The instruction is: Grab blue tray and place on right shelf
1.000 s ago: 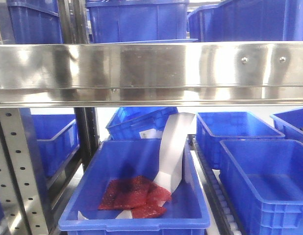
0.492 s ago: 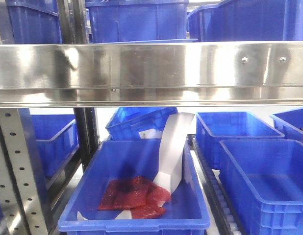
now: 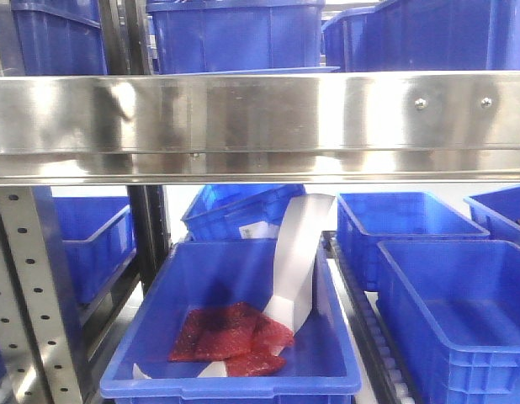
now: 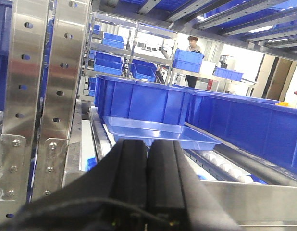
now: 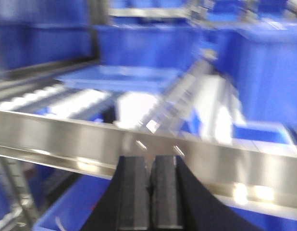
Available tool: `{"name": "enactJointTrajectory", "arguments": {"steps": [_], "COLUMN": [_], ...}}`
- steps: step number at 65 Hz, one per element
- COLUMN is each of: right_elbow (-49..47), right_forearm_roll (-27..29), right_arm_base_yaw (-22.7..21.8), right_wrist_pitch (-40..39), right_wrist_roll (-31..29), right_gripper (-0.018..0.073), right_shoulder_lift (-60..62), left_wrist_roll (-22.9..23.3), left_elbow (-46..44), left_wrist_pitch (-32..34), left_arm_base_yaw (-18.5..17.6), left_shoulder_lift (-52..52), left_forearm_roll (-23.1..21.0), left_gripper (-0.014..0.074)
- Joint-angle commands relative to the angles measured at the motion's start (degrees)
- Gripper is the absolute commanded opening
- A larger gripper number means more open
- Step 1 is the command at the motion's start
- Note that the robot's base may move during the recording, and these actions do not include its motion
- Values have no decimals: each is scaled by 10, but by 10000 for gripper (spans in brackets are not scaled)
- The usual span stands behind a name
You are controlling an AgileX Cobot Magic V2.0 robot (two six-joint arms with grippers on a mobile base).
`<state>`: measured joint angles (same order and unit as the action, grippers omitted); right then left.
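The blue tray [image 4: 158, 131] lies flat on the white roller track of the steel shelf, right in front of a deep blue bin [image 4: 139, 98]. My left gripper [image 4: 148, 143] is shut and empty, with its tips well short of the tray. In the blurred right wrist view the tray [image 5: 119, 77] lies beyond the shiny front rail [image 5: 67, 139]. My right gripper [image 5: 151, 161] is shut and empty, below and in front of that rail. In the front view the rail [image 3: 260, 118] with two screws spans the frame, and no gripper shows.
Below the rail stand a deep blue bin [image 3: 235, 370] holding red mesh bags and a white paper strip, and more blue bins [image 3: 453, 311] to its right. Perforated grey uprights [image 4: 38, 96] stand at the left. A long blue bin [image 4: 244, 120] flanks the tray's right.
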<state>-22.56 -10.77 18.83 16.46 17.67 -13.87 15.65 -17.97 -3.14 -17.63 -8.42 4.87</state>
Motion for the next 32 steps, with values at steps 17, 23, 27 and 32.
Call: {"name": "enactJointTrajectory", "arguments": {"steps": [17, 23, 27, 32], "right_elbow": [175, 214, 231, 229], "right_forearm_roll": [192, 191, 186, 157], "right_arm_base_yaw": [-173, -173, -173, -173], "right_wrist_pitch": [-216, -224, -216, -192], "right_wrist_roll": [-239, -227, -204, -197], "right_gripper": [54, 54, 54, 54], "right_shoulder_lift": [98, 119, 136, 158], "left_wrist_roll": [2, 2, 2, 2], "left_elbow": [-17, -17, -17, -17], "left_wrist_pitch": [48, 48, 48, 48], "left_arm_base_yaw": [-2, -2, -2, -2], "left_shoulder_lift": [-6, -6, -6, -6], "left_forearm_roll": [2, 2, 2, 2], "left_gripper": [-48, -48, -48, -48]}}
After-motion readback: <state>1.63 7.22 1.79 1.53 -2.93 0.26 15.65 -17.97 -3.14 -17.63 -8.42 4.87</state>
